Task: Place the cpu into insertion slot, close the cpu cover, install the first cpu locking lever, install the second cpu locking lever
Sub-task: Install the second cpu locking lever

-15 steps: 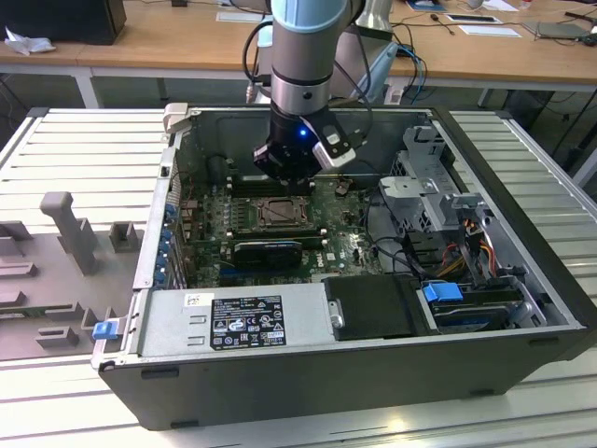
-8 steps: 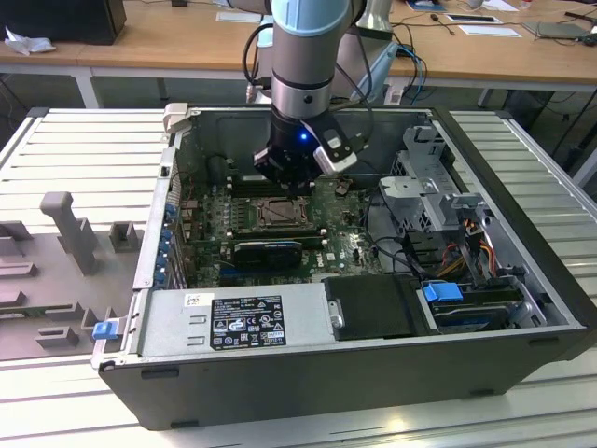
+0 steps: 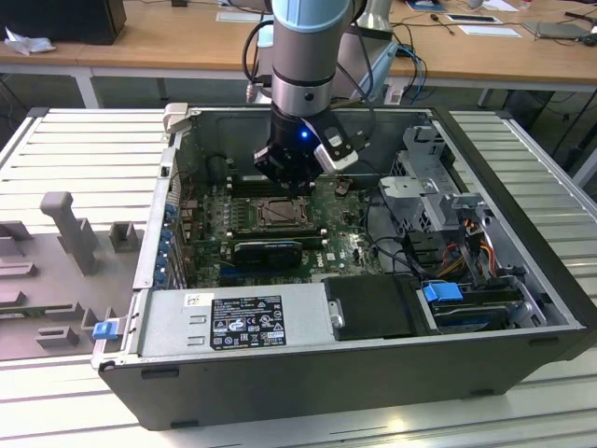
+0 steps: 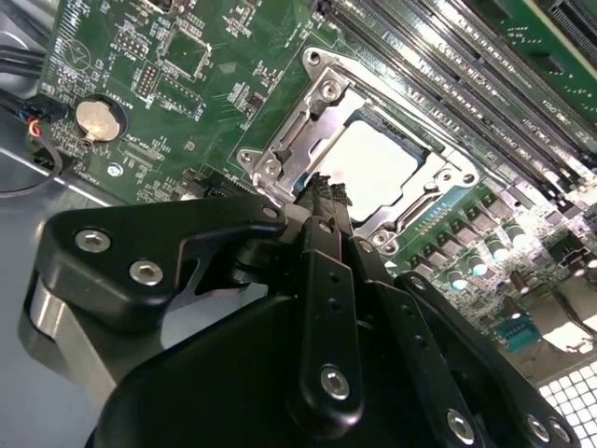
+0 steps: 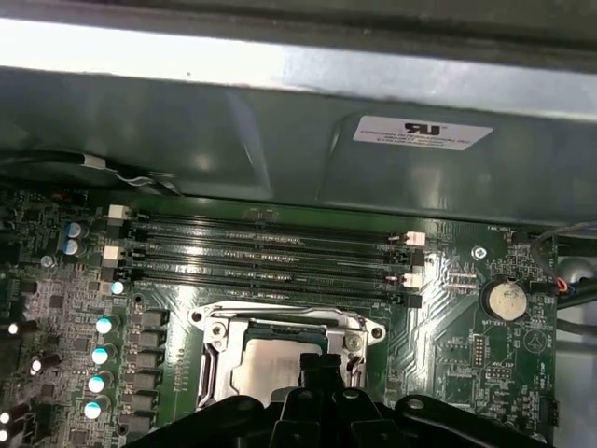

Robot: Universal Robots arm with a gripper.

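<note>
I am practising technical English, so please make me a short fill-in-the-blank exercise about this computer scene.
1. The cpu lies inside the insertion ____.
2. The cpu cover is folded ____ over the chip.
3. The round coin battery sits on the ____ motherboard.
4. The pincer hovers beside the cover's ____.

Missing words: slot; down; green; edge

1 open dark-grey metal computer case (image 3: 373,373) | 1 green motherboard (image 5: 448,327) | 1 pale silvery square cpu (image 4: 368,168) in 1 dark-framed insertion slot (image 4: 280,140) | 8 long black memory slots (image 5: 270,257) | 1 round silver coin cell battery (image 5: 506,301) | 2 blue plastic latches (image 3: 442,291) | 1 black robot claw (image 4: 322,191)
</note>
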